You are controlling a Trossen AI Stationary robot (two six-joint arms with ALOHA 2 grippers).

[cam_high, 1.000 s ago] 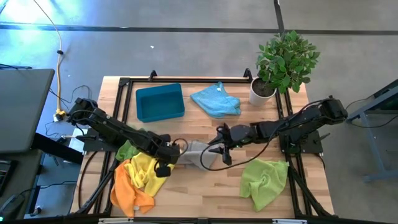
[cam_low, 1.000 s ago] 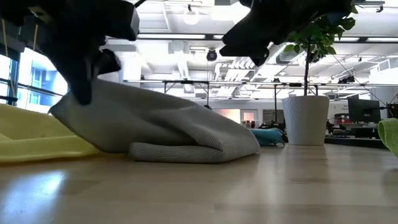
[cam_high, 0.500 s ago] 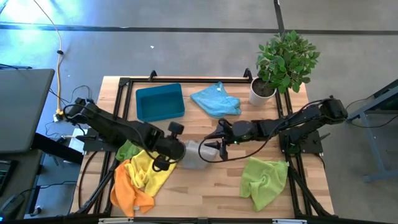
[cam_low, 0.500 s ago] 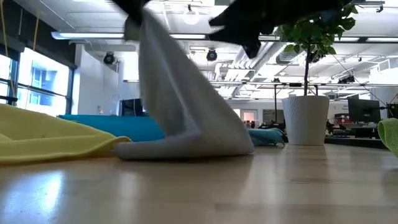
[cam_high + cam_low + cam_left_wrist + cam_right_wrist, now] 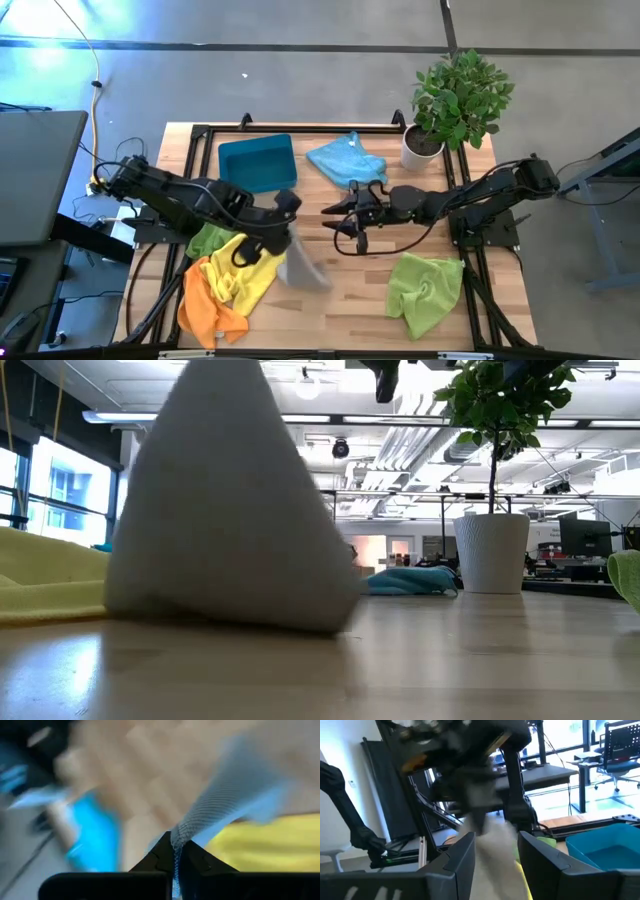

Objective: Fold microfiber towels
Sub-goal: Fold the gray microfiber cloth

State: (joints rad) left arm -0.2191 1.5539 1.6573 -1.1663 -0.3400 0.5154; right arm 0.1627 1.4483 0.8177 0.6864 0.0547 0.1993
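Observation:
A grey towel [image 5: 300,266] hangs from my left gripper [image 5: 288,214], which is shut on its top, left of the table's middle. In the low view the grey towel [image 5: 230,510] spreads into a wide cone and its lower edge [image 5: 230,618] meets the tabletop. My right gripper [image 5: 338,222] hovers open just right of it, pointing level at it, with nothing between its fingers [image 5: 462,855]. A yellow towel [image 5: 240,275], an orange one [image 5: 205,310] and a lime green one [image 5: 205,240] lie heaped at the near left. My left gripper pinches a bunched top edge of the grey towel [image 5: 181,836] between its two fingers [image 5: 162,857], which slant down from above. One layer or several, I cannot tell. The towel hangs slack below the fingers and widens downward, its lower edge on the table.
A teal tray [image 5: 257,163] stands at the far left, a light blue towel [image 5: 345,160] beside it, and a potted plant [image 5: 450,100] at the far right corner. Another lime green towel [image 5: 425,285] lies near right. Black frame rails [image 5: 300,128] border the table.
My left gripper has risen and rolled, still shut on the grey towel. It has pulled the towel from a low heap into a hanging cone, with the lower edge staying on the table. My right gripper has tipped up to level and risen, away from the towel.

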